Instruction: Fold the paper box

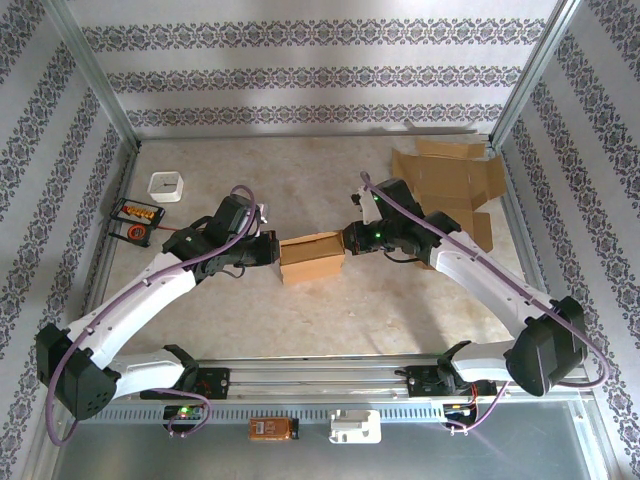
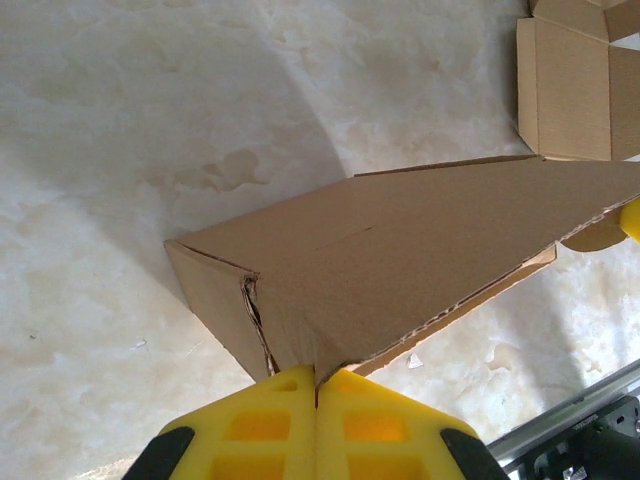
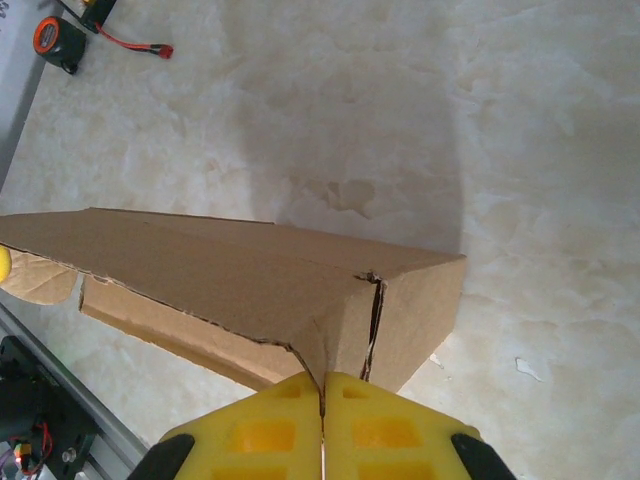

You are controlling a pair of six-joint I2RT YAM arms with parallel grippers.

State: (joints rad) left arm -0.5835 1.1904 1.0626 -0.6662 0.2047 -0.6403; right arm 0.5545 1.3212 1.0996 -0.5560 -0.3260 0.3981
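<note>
The brown corrugated cardboard box [image 1: 312, 258] was held up at the centre of the top view above the beige marbled table [image 1: 300, 170], its long axis running left to right, one short end toward each arm. The left gripper [image 2: 318, 378] was clenched on the left end, its yellow fingers [image 2: 270, 420] pressed together over a cardboard edge; the right gripper [image 3: 323, 385] pinched the right end likewise. Print on the small orange device [image 1: 273, 429] at the bottom edge was too small to read
</note>
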